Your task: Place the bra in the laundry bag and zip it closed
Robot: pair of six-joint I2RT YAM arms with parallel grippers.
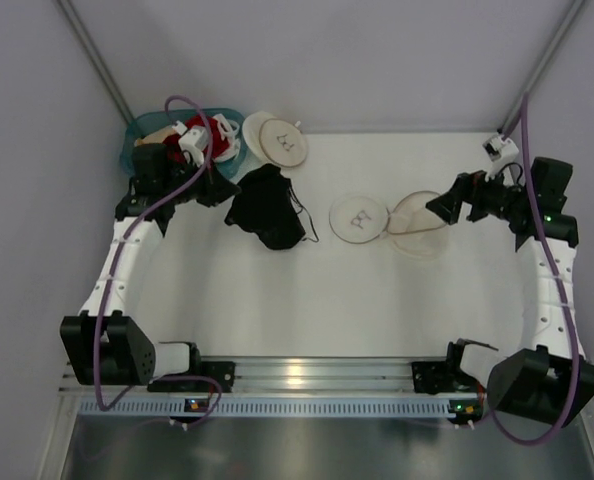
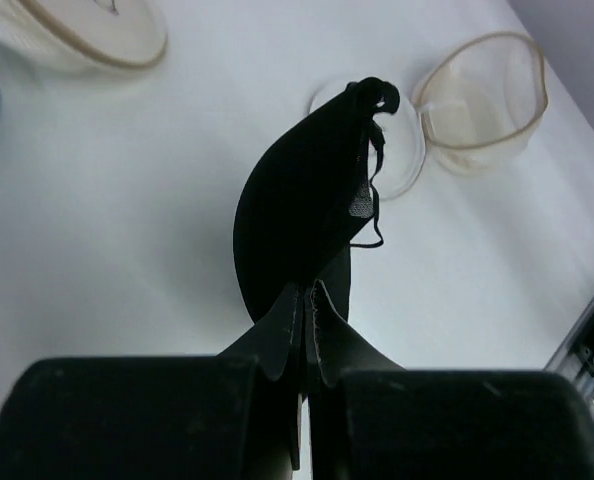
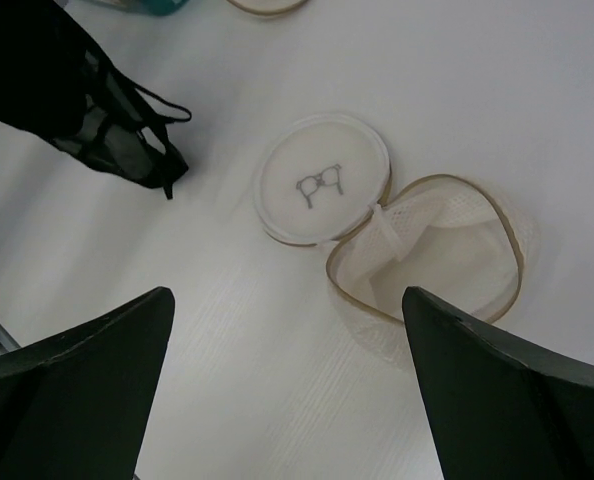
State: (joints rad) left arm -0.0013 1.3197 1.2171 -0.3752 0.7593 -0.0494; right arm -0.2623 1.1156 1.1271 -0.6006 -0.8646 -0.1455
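The left claw (image 2: 305, 312) is pinched tight on one edge of the black bra (image 2: 302, 200), which hangs from it as a dark folded shape with a thin strap looping off its side; whether its far end touches the counter (image 1: 277, 300) cannot be told. From above, the bra sits left of centre, well apart from the laundry bag (image 3: 322, 182). That bag lies open at mid-counter: its pale lid flat with the small dark mark up, and its mesh cup just beside it on the right, joined at the hinge. The right claw (image 3: 285, 297) hovers over the cup with its fingers (image 3: 87, 370) spread wide, gripping nothing. At the far left a teal basket (image 1: 137, 135) carries a red garment (image 1: 205, 135), and a second round bag (image 1: 275, 138) rests just beside it
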